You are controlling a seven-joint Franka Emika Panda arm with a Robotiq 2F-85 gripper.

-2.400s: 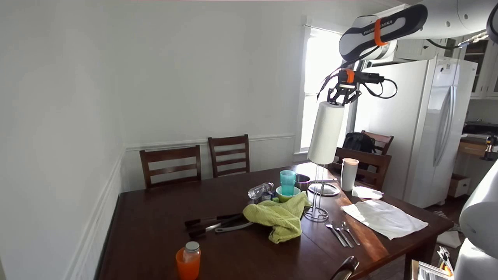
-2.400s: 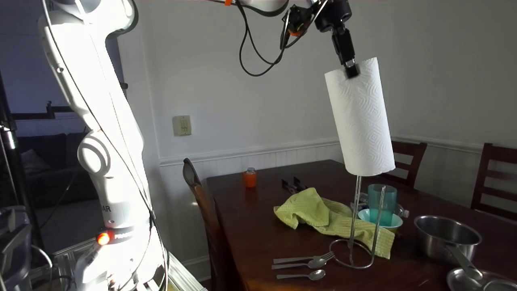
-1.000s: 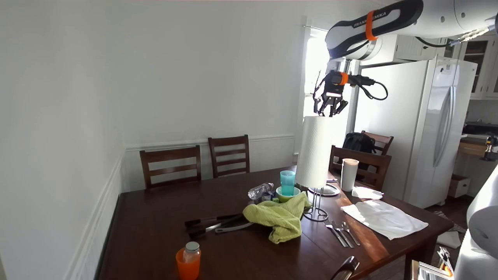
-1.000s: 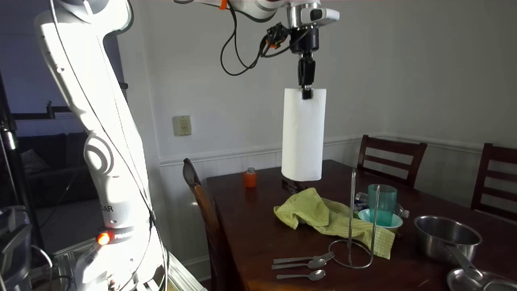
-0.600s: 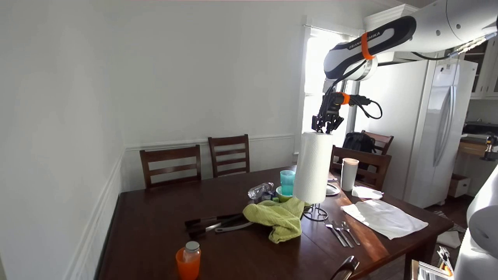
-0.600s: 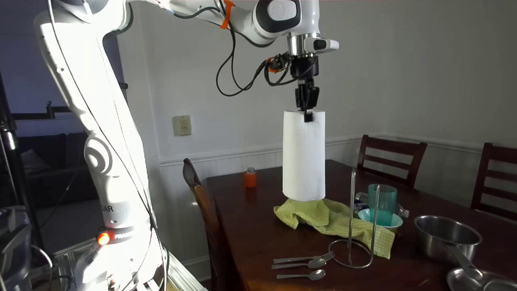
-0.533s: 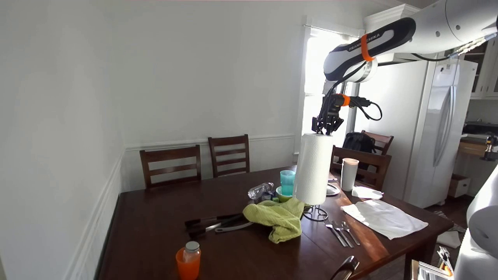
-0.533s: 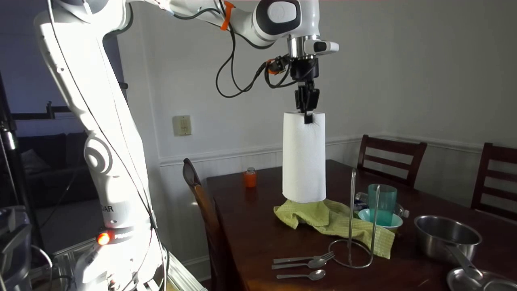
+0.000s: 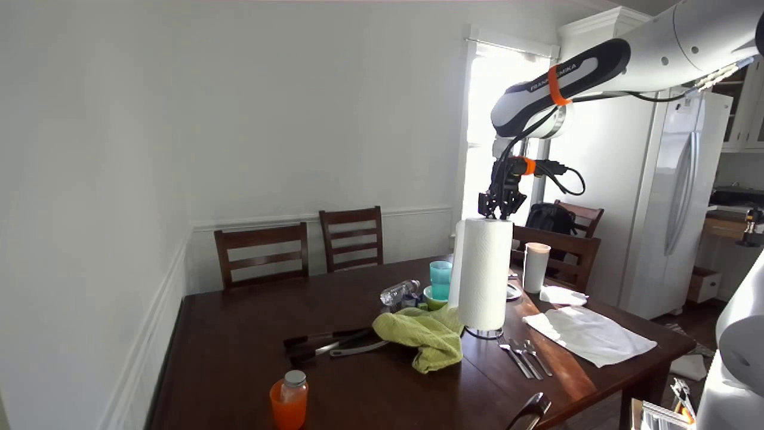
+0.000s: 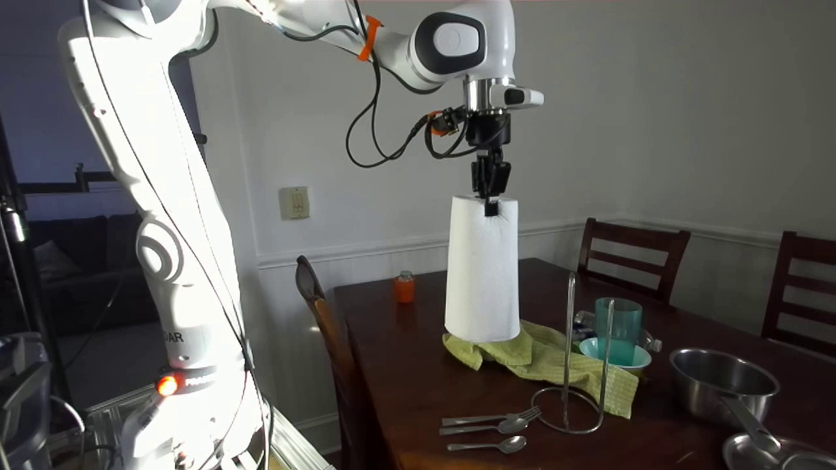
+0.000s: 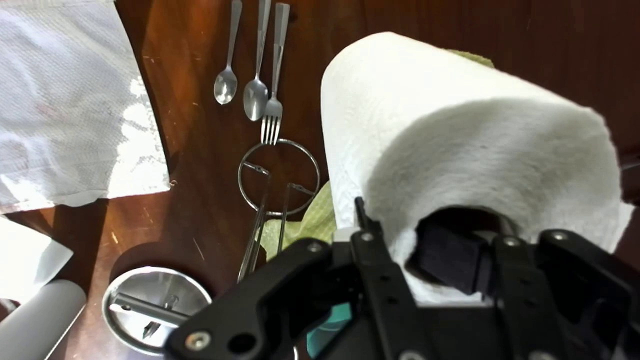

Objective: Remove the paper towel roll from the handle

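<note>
The paper towel roll (image 9: 488, 280) is a tall white cylinder held nearly upright, off the handle; it also shows in an exterior view (image 10: 483, 274) and the wrist view (image 11: 480, 145). My gripper (image 9: 497, 215) is shut on the wall of its upper end. In the wrist view the gripper (image 11: 400, 240) has one finger inside the core and one outside. The handle (image 10: 568, 339), two thin metal rods on a ring base, stands bare beside the roll. In an exterior view the roll hides it except for the ring base (image 9: 484, 338).
A green towel (image 10: 542, 346) lies by the roll's lower end; I cannot tell whether they touch. Forks and spoons (image 10: 486, 447) lie beside the handle. A teal cup (image 10: 617, 326) in a bowl and a metal pot (image 10: 708, 385) stand beyond it. An orange cup (image 9: 289, 406) stands apart.
The roll was tilted above the handle with a rod at its lower end. It has come off, moved toward the robot's base side, straightened and been lowered. The gripper stays shut on it.
</note>
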